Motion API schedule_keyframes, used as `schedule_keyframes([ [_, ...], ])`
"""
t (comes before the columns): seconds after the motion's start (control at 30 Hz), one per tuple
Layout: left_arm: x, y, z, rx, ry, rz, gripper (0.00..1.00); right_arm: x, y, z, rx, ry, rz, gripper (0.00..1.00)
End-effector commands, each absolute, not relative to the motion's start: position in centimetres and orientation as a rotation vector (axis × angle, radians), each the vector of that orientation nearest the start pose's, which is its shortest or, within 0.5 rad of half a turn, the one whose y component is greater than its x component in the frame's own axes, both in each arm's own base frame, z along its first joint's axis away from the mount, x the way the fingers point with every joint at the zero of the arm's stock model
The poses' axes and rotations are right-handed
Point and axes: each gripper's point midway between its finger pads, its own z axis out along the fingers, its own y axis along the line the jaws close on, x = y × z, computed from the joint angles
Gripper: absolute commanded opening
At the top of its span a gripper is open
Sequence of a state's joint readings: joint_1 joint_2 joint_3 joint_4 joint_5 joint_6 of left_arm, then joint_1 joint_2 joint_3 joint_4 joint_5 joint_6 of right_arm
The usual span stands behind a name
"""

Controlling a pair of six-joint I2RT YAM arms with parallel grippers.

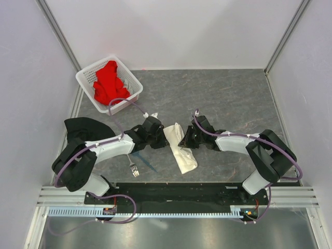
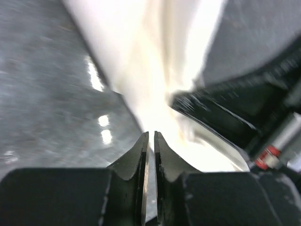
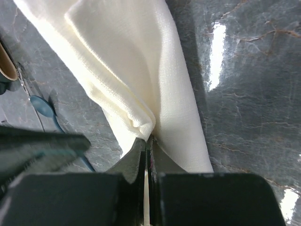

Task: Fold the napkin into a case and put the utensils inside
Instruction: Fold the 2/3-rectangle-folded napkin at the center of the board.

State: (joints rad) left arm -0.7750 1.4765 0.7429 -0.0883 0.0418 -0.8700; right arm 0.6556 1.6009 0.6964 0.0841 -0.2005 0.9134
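The cream-white napkin (image 1: 184, 153) lies as a narrow folded strip on the grey table between my two arms. It also shows in the left wrist view (image 2: 155, 47) and the right wrist view (image 3: 131, 61). My right gripper (image 1: 181, 141) (image 3: 148, 140) is shut on a fold of the napkin's edge, with cream cloth showing between its fingers. My left gripper (image 1: 165, 136) (image 2: 151, 135) is shut at the strip's left edge, with the cloth just beyond its tips and nothing seen between them. The silver fork (image 1: 133, 167) and the blue spoon (image 1: 148, 164) (image 3: 43, 106) lie left of the napkin.
A white perforated basket (image 1: 85, 78) holding a red cloth (image 1: 109, 83) stands at the back left. A black cloth (image 1: 85, 127) lies by the left arm. White walls enclose the table on three sides.
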Motion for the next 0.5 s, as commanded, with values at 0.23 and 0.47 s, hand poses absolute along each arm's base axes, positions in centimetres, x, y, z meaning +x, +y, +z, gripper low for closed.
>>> schedule_keyframes([
  [0.23, 29.8, -29.9, 10.3, -0.025, 2.457, -0.734, 0.66, 25.6, 29.5, 4.4, 0.096, 2.560, 0.876, 0.00],
  [0.47, 32.4, -30.0, 8.3, -0.023, 2.564, -0.513, 0.94, 25.5, 29.6, 4.8, 0.100, 2.548, 0.879, 0.00],
])
